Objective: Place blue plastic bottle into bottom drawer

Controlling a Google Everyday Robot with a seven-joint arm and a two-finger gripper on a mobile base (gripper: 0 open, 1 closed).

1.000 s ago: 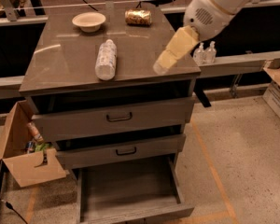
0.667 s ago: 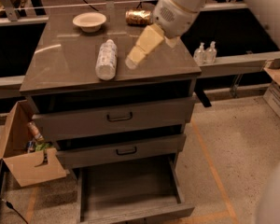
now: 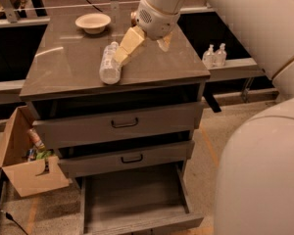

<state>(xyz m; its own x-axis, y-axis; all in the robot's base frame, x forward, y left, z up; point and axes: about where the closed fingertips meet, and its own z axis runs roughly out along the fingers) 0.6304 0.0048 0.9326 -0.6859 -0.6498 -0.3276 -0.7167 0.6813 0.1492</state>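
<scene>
Your gripper (image 3: 144,45), jaws apart, hangs just right of the lying blue plastic bottle (image 3: 109,62) at upper centre; a glancing finger could roll it away.

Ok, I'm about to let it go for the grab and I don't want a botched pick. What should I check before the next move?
1. Bottle lying on its side on the cabinet top, nothing on it: ok.
2. Claw open, low over the cabinet top beside the bottle: ok.
3. Claw around the bottle: not ok, both fingers are on the same side of it.
4. Nearer finger touching the bottle: cannot tell.
5. Bottom drawer pulled out, with nothing seen on its floor: ok.
6. Bowl apart from the bottle: ok.
</scene>
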